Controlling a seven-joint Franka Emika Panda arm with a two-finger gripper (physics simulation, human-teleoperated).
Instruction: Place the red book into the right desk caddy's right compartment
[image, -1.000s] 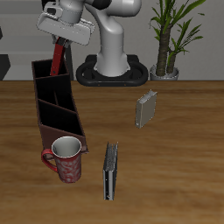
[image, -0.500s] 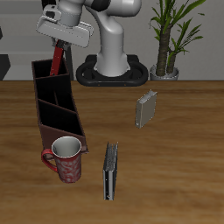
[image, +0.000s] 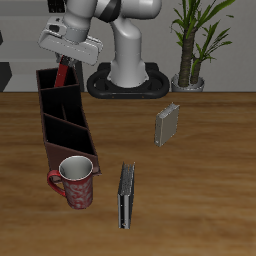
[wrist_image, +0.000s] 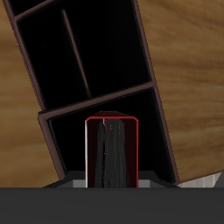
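Mug (image: 75, 182): red, stands near the table's front edge, touching or just beside the near end of the right desk caddy (image: 62, 122).
Dark grey book (image: 126, 196): upright on the wood beside the mug, apart from the caddy.
Small light grey book (image: 167, 124): farther back, well apart from the caddy.
Red book (wrist_image: 111, 150): hangs upright over the caddy's far end section, its lower end at or just inside the rim.
Gripper (image: 68, 47): fingers pinch the book's upper end; they show on either side of the book in the wrist view.
Handling: judged stiff, thin and light; smooth covers may slip, so a flat-cover pinch near the upper end suits.
Right compartment (wrist_image: 107, 118): dark, squarish; walls and divider stand near the book on all sides.
Open room: free above the caddy; the robot's base (image: 127, 80) stands just behind.
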